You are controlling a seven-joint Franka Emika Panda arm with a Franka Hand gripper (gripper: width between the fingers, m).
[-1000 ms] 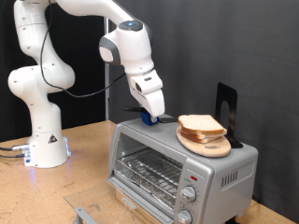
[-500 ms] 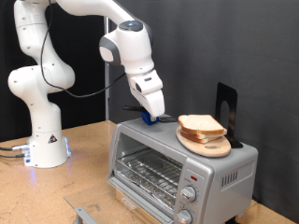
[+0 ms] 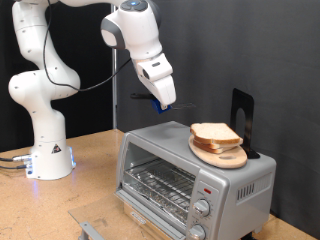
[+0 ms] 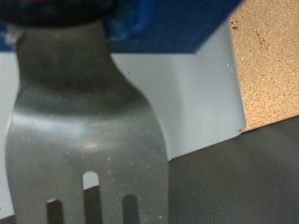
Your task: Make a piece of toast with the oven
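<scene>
Movement: gripper (image 3: 163, 101) has risen off the oven (image 3: 190, 172) top since a second ago.
Gripper: clamped on a slotted metal spatula (image 4: 89, 140).
Piece of toast (image 3: 215, 133): on wooden plate (image 3: 222, 155), 4 o'clock from gripper, atop oven.

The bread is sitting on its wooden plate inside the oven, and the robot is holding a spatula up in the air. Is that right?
Not quite. The bread and its plate sit on top of the oven, not inside; the exterior view shows only an empty rack in the open oven. The gripper does hold a spatula in the air.
</scene>
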